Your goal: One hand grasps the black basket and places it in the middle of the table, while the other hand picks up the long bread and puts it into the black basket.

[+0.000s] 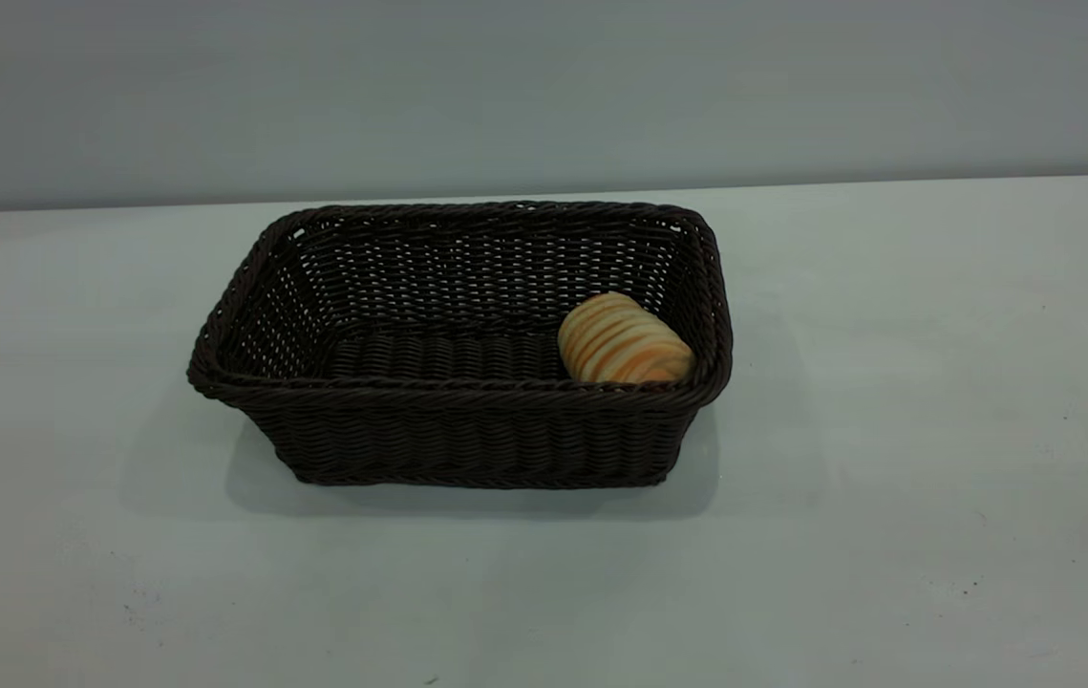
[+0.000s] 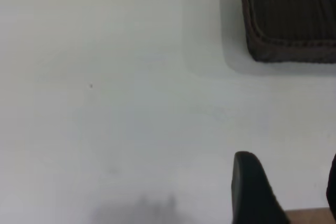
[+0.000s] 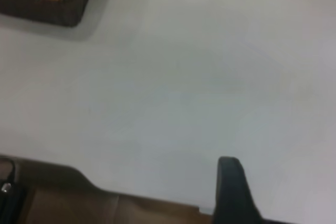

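From my left wrist camera, I see two matte black fingers (image 2: 252,192) of the left gripper, one cut off by the right edge, the other rounded at its tip and widening toward its base. My right wrist camera shows a similar black finger (image 3: 231,190), slimmer, with a blunt rounded tip.
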Controlling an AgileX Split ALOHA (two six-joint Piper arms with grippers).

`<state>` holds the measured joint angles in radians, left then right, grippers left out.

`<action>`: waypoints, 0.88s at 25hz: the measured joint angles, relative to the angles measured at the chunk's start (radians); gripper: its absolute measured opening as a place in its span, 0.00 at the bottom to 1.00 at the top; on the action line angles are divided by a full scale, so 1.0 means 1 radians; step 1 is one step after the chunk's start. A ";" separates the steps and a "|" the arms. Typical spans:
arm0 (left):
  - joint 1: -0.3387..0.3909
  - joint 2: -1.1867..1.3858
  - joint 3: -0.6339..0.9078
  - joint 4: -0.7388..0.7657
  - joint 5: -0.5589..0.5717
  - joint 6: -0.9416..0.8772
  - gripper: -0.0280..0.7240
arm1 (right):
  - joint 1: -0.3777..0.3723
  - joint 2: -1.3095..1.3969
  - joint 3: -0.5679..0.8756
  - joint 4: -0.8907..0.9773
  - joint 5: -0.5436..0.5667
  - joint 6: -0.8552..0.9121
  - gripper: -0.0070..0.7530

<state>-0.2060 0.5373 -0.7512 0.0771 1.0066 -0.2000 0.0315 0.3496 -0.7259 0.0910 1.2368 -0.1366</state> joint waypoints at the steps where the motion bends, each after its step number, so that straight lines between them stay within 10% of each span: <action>1: 0.000 -0.027 0.019 -0.006 0.001 0.000 0.59 | 0.000 -0.019 0.029 0.000 -0.001 0.000 0.61; 22: -0.001 -0.529 0.205 -0.037 0.109 0.095 0.59 | 0.000 -0.260 0.237 0.000 -0.088 0.042 0.61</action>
<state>-0.2071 0.0085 -0.5464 0.0401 1.1157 -0.1054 0.0315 0.0897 -0.4889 0.0910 1.1487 -0.0943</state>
